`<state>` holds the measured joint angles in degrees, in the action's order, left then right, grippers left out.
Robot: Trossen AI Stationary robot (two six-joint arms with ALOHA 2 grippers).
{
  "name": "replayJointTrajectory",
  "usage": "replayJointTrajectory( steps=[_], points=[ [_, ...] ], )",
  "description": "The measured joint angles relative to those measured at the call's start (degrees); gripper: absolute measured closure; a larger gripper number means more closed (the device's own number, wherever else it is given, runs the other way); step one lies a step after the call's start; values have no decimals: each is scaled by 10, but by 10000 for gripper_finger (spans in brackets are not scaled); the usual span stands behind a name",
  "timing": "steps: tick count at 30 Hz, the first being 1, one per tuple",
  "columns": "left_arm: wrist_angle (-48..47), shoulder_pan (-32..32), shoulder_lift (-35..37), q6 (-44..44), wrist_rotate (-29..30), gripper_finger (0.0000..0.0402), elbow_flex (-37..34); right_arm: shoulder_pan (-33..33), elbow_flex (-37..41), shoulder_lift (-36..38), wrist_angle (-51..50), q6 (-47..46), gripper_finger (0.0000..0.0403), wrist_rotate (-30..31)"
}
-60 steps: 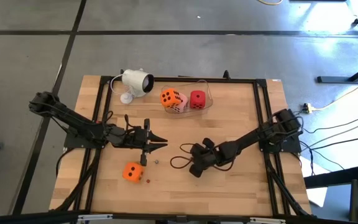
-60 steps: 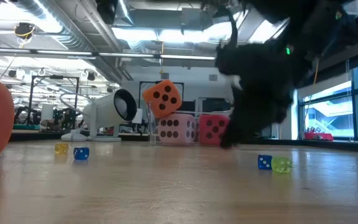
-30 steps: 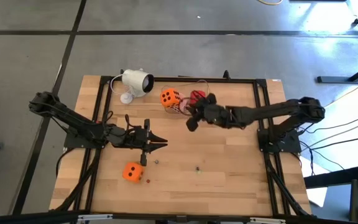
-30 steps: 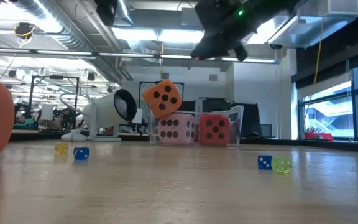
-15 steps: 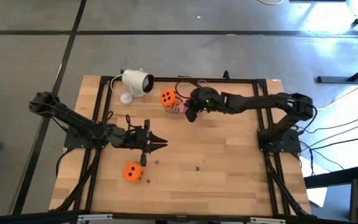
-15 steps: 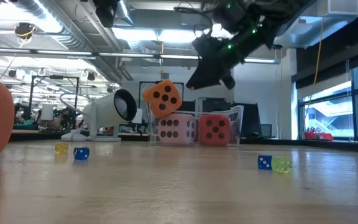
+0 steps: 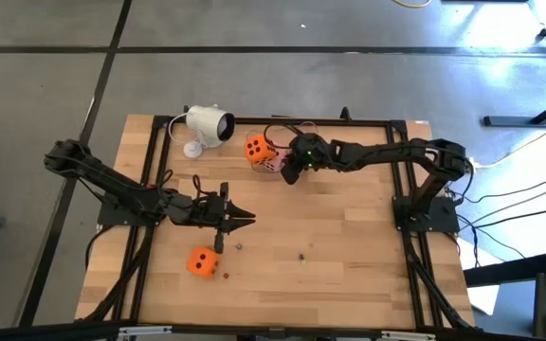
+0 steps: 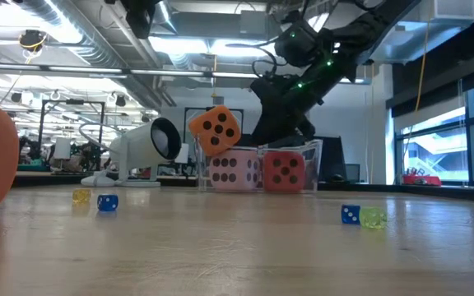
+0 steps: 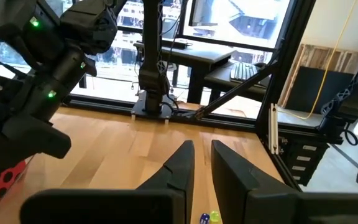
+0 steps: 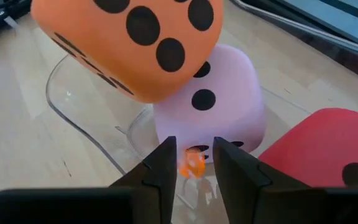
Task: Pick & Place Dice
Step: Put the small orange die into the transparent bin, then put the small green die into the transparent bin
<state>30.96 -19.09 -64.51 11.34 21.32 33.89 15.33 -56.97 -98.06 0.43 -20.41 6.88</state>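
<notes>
An orange die [image 7: 259,149] leans on top of a pale pink die [image 7: 271,163] inside a clear container [image 10: 86,118] at the table's far side. A red die [image 8: 285,171] sits beside them in it. A second orange die [image 7: 203,261] rests on the table near the front left. My right gripper [image 10: 194,146] slants down over the container's near rim, in front of the pink die [image 10: 219,99]. It is open, with a tiny orange speck [image 10: 192,164] between its fingertips. My left gripper [image 7: 250,220] hovers level at table centre, narrowly open with nothing between its fingers. My right gripper has the tiny orange speck [image 10: 192,164] in the gap between its fingertips, which point slantwise down from the table's right. The gap is wider than the speck, and I cannot tell whether either finger touches it.
A white camera [image 7: 209,124] stands at the far left beside the container. Tiny coloured dice lie loose on the wood: blue [image 8: 349,215] and green [image 8: 373,217] near the middle, yellow [image 8: 81,196] and blue [image 8: 107,202] farther left.
My right gripper has risen from low near the table's centre and moved toward the far side, to just over the container's rim. The dice in the container have stayed put.
</notes>
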Motion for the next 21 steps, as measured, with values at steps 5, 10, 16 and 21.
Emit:
replayJointTrajectory(
  steps=[5, 10, 16, 21],
  points=[
    [0, 0, 0, 0, 0, 357, 0, 0, 0, 0, 0, 0, 280, 9],
    [0, 0, 0, 0, 0, 355, 0, 0, 0, 0, 0, -1, 269, 18],
    [-18, 0, 0, 0, 0, 358, 0, -11, 0, 5, 13, -12, 266, -57],
    [-26, 0, 0, 0, 0, 358, 0, -43, 0, 30, 66, 28, 266, -63]
  ],
)
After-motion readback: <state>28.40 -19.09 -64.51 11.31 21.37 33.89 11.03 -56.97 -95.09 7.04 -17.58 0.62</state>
